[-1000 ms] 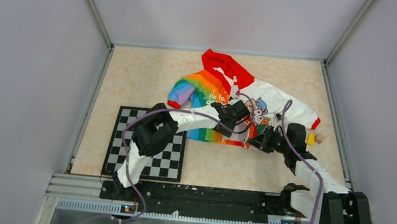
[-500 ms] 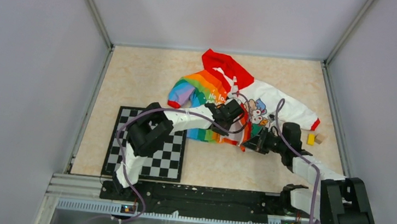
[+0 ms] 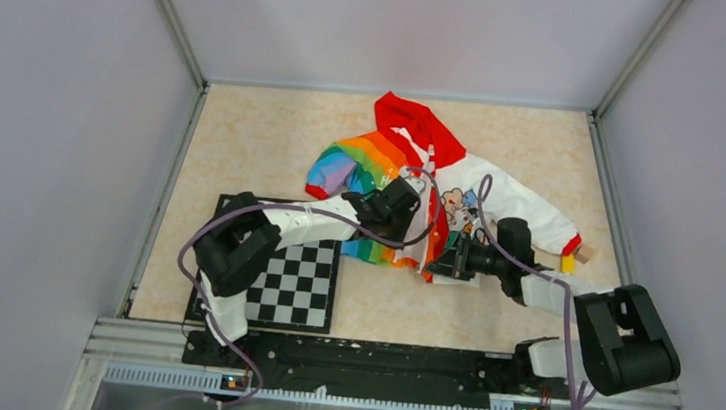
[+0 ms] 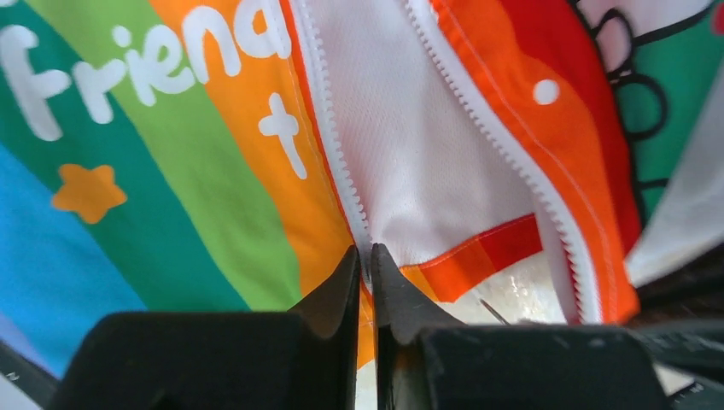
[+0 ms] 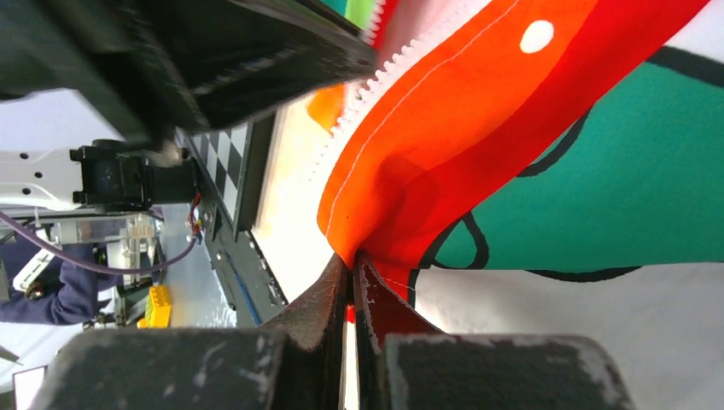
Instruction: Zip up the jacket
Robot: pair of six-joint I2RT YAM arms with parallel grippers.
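The jacket (image 3: 412, 175) lies open on the table's far middle, red hood away from me, rainbow half on the left, white cartoon half on the right. Its two white zipper tracks (image 4: 329, 137) run apart, with white lining between them. My left gripper (image 3: 408, 217) (image 4: 364, 260) is shut on the rainbow half's zipper edge near the hem. My right gripper (image 3: 446, 263) (image 5: 352, 266) is shut on the orange-red hem (image 5: 427, 171) of the cartoon half and holds it lifted off the table. The zipper slider is not visible.
A black-and-white checkerboard (image 3: 291, 284) lies at the near left beside the jacket. A small yellow block (image 3: 567, 264) and a wooden block (image 3: 586, 255) sit by the right sleeve cuff. Grey walls enclose the table on three sides.
The right gripper has moved a little left with the jacket's bottom edge in it. The right arm has stretched out further across the table.
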